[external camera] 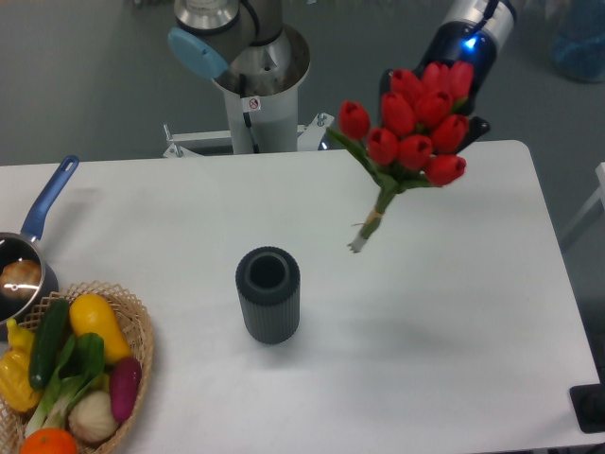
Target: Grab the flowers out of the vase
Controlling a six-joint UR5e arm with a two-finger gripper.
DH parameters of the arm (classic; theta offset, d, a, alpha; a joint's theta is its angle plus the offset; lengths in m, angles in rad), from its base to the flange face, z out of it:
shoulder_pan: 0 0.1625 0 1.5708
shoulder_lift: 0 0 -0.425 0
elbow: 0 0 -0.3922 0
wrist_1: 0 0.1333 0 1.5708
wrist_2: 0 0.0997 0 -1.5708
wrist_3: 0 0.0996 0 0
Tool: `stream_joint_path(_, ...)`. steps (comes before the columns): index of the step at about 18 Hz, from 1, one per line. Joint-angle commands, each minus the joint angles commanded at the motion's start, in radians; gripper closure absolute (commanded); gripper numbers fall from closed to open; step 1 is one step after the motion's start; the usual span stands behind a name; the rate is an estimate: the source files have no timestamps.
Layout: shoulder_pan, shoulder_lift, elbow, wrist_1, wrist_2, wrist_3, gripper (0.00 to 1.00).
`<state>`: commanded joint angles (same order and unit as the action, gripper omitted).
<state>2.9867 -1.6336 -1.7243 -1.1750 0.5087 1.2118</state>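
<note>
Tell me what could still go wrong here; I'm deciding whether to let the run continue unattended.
The flowers hang tilted in the air, clear of the vase, and the buds hide the jaws of the gripper, so the hold can't be judged; the bunch might slip and drop onto the table. The free stem end trails low, so a swing back left could clip the vase and tip it.

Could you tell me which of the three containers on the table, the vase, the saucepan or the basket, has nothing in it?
The vase: its round mouth shows dark and bare. The saucepan holds something pale, and the basket is full of vegetables.
</note>
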Motion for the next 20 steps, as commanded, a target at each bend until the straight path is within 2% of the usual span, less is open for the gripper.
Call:
stream_joint_path(2,-0.005,-0.028,0.018,0.0,0.066,0.04,0.59)
stream_joint_path(6,-0.012,-0.093,0.06,0.0,0.126,0.093,0.59)
stream_joint_path(10,-0.037,-0.124,0.092,0.002,0.258,0.181,0.59)
stream_joint_path(20,-0.029,-0.135,0.111,0.002,0.286,0.187,0.59)
